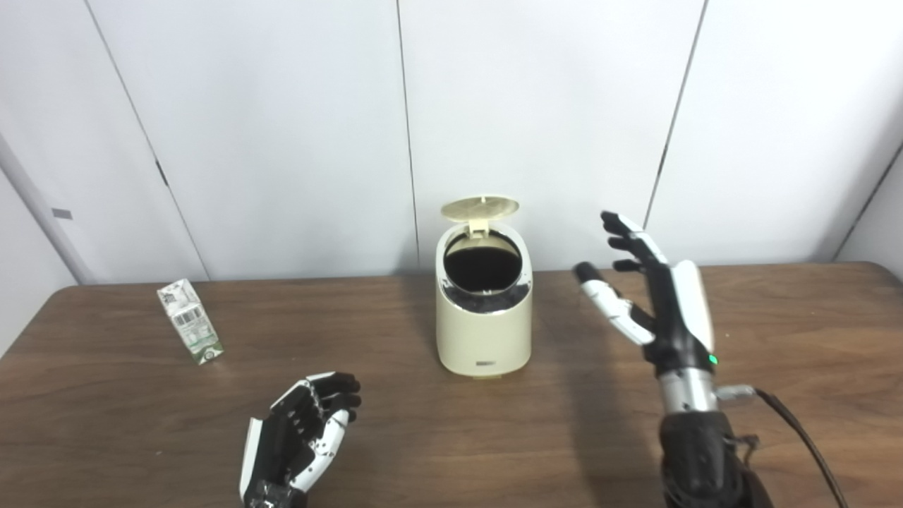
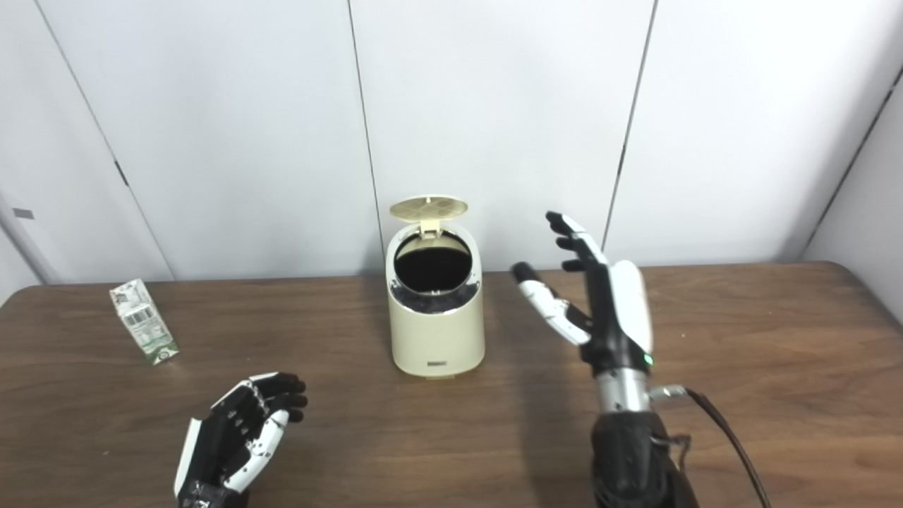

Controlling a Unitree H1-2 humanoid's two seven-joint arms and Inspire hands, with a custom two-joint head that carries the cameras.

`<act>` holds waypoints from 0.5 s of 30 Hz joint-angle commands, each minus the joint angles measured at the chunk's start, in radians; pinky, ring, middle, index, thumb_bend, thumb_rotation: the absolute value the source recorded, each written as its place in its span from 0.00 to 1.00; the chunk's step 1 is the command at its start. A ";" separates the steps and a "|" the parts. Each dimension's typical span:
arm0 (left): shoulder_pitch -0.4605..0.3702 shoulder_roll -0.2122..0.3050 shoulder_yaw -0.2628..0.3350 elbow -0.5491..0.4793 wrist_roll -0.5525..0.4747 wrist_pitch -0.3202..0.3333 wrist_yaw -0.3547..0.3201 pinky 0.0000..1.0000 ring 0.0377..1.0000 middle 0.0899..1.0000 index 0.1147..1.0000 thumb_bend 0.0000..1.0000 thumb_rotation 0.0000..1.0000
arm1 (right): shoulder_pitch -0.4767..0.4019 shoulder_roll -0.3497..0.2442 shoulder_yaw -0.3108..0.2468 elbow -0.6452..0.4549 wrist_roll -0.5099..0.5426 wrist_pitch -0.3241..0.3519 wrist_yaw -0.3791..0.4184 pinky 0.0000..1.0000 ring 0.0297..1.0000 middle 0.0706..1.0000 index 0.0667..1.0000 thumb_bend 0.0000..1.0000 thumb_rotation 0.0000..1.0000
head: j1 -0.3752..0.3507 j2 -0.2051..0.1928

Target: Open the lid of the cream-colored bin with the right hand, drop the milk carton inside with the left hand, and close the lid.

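White wall panels back a dark wooden table [image 1: 106,423] where the cream-colored bin [image 1: 483,331] stands with its lid [image 1: 480,207] raised. Right hand [image 1: 652,296] hovers beside it, fingers spread, empty. Left hand [image 1: 300,437] rests loosely curled, empty, well apart from the milk carton [image 1: 190,321] standing far left.

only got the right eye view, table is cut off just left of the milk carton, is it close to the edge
observer: no. The left eye view shows the table ending in a left corner, and the milk carton stands well inside that corner.
operator: and the left robot hand, near that edge too
observer: no. In the left eye view the edge slants out of frame about level with the carton. The left robot hand, loosely curled and holding nothing, is nearer the robot and well to the right of the edge.
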 commanded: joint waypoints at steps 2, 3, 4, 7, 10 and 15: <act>-0.026 -0.002 -0.001 -0.007 0.012 -0.034 0.007 0.57 0.59 0.60 0.58 0.28 0.22 | 0.037 -0.011 -0.025 -0.033 0.023 -0.128 -0.045 0.60 0.70 0.71 0.70 0.22 0.63 | 0.002 0.000; -0.027 -0.002 -0.001 -0.003 0.010 -0.038 0.007 0.57 0.59 0.60 0.58 0.28 0.21 | 0.055 -0.011 -0.031 -0.033 0.028 -0.150 -0.050 0.60 0.69 0.70 0.69 0.23 0.65 | 0.002 -0.002; -0.028 -0.002 0.000 0.000 0.009 -0.039 0.006 0.57 0.59 0.60 0.58 0.28 0.21 | 0.072 -0.011 -0.037 -0.034 0.032 -0.168 -0.053 0.59 0.69 0.69 0.68 0.24 0.65 | 0.002 -0.004; -0.029 -0.002 -0.002 0.002 0.007 -0.038 0.003 0.57 0.59 0.60 0.58 0.27 0.21 | 0.112 -0.008 -0.054 -0.027 0.038 -0.205 -0.060 0.57 0.66 0.67 0.66 0.27 0.62 | 0.006 -0.007; -0.030 0.001 -0.005 0.009 0.016 -0.046 0.004 0.57 0.60 0.61 0.59 0.27 0.21 | 0.147 -0.006 -0.064 -0.003 0.022 -0.245 -0.081 0.55 0.64 0.65 0.65 0.28 0.58 | 0.010 -0.012; -0.030 0.002 -0.002 0.015 -0.001 -0.056 -0.002 0.58 0.60 0.61 0.59 0.27 0.21 | 0.190 0.007 -0.068 0.041 0.006 -0.303 -0.120 0.56 0.64 0.66 0.66 0.26 0.55 | 0.007 -0.012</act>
